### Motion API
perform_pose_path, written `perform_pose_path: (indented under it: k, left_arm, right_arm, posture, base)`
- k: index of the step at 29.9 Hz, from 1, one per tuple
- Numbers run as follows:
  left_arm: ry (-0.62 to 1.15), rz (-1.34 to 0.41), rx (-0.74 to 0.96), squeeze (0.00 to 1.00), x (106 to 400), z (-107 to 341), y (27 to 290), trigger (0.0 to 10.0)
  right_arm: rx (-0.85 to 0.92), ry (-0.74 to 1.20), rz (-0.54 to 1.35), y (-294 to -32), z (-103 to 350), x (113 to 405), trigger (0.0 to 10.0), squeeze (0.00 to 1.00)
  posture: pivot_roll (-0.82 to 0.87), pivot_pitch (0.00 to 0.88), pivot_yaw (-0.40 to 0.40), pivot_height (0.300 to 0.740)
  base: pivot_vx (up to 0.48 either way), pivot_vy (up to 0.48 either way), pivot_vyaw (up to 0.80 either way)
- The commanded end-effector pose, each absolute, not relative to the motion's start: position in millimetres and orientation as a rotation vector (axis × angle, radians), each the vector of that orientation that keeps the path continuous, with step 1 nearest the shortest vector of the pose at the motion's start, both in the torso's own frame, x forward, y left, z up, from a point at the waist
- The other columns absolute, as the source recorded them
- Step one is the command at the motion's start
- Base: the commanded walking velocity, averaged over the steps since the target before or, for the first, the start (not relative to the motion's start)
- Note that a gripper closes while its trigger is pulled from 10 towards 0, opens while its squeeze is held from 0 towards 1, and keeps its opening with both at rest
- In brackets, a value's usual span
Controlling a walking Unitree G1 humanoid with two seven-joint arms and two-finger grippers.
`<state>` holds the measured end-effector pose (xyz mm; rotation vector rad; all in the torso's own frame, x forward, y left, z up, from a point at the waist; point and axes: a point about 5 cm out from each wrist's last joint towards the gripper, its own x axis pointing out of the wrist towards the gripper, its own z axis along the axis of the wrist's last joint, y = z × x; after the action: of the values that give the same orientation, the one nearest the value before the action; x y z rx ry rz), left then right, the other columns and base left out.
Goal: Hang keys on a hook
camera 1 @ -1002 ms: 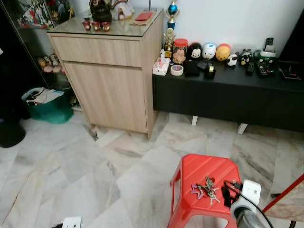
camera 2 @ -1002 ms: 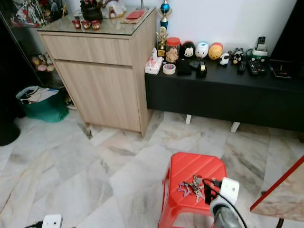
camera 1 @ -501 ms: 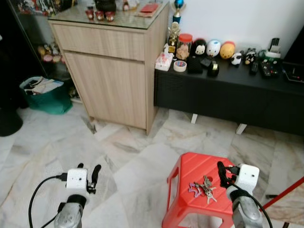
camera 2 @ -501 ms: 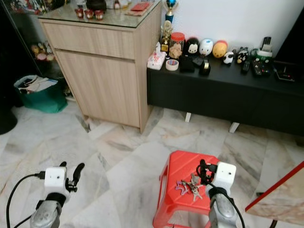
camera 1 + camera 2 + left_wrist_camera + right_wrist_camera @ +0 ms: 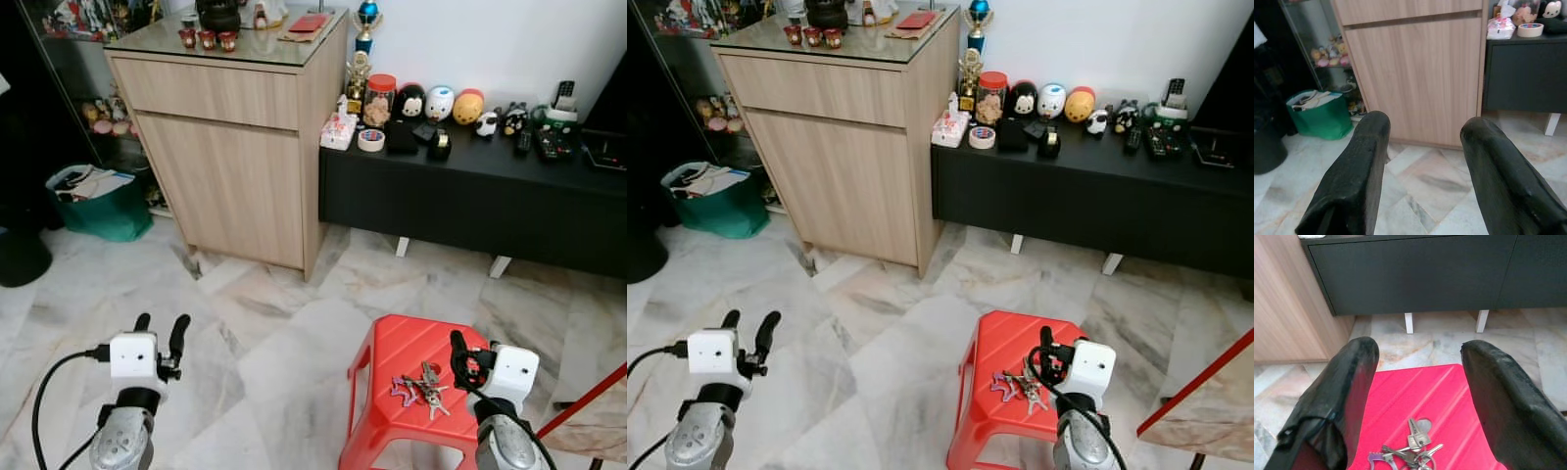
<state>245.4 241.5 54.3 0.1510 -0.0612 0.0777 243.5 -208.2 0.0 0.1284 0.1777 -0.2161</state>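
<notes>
A bunch of keys with a purple tag lies on the top of a red plastic stool at the lower right. My right gripper hovers just to the right of the keys, above the stool's right edge, open and holding nothing. In the right wrist view the keys lie below and between its spread fingers. My left gripper is raised over the marble floor at the lower left, open and empty, pointing toward the wooden cabinet.
A tall wooden cabinet stands at the back left. A low black sideboard with figurines and remotes runs along the wall. A green bag sits left of the cabinet. A red-edged marble slab juts in at the right.
My left arm has risen into view with its gripper open. My right gripper has lifted a little beside the keys, which still lie on the stool. The camera shifted slightly.
</notes>
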Motion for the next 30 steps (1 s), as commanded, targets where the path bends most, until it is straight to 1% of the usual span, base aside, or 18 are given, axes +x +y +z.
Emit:
perform_pose_path:
  k: [1,7,15,17,20,21,22,23,27,30]
  left_arm:
    - [-0.049,0.067,0.153,0.00,245,56,244,10.0]
    - [-0.036,0.098,0.129,0.00,241,57,249,10.0]
    - [-0.024,0.109,0.131,0.00,237,58,253,10.0]
    - [-0.016,0.105,0.137,0.00,235,59,255,10.0]
    - [-0.015,0.134,0.146,0.00,231,63,265,10.0]
    - [-0.015,0.134,0.146,0.00,231,63,265,10.0]
    - [-0.012,0.139,0.146,0.00,229,63,267,10.0]
    - [-0.012,0.139,0.146,0.00,229,63,267,10.0]
    - [-0.004,0.141,0.146,0.00,227,64,268,10.0]
    - [0.012,0.126,0.140,0.00,226,61,262,10.0]
  right_arm:
    - [0.133,0.147,-0.231,-208,5,246,10.0,0.00]
    - [0.121,0.150,-0.213,-203,8,247,10.0,0.00]
    - [0.099,0.162,-0.217,-206,9,248,10.0,0.00]
    - [0.095,0.176,-0.225,-208,9,248,10.0,0.00]
    - [0.084,0.183,-0.185,-202,9,250,10.0,0.00]
    - [0.084,0.183,-0.185,-202,9,250,10.0,0.00]
    - [0.078,0.186,-0.180,-201,10,251,10.0,0.00]
    - [0.078,0.186,-0.180,-201,10,251,10.0,0.00]
    - [0.074,0.179,-0.178,-204,13,254,10.0,0.00]
    - [0.069,0.173,-0.190,-212,13,253,10.0,0.00]
  posture:
    - [0.07,0.000,0.036,0.740]
    - [0.06,0.000,0.020,0.740]
    - [0.04,0.000,0.028,0.736]
    - [0.05,0.000,0.011,0.726]
    - [0.06,0.000,0.003,0.696]
    - [0.06,0.000,0.003,0.696]
    - [0.06,0.000,0.002,0.686]
    - [0.06,0.000,0.002,0.686]
    - [0.06,0.000,0.006,0.652]
    - [0.07,0.000,0.022,0.647]
  base:
    - [0.000,0.000,0.00]
    - [0.000,0.000,0.00]
    - [0.000,0.000,0.00]
    - [0.000,0.000,0.00]
    - [0.000,0.000,0.00]
    - [0.000,0.000,0.00]
    - [0.000,0.000,0.00]
    - [0.000,0.000,0.00]
    - [0.000,0.000,0.00]
    - [0.000,0.000,0.00]
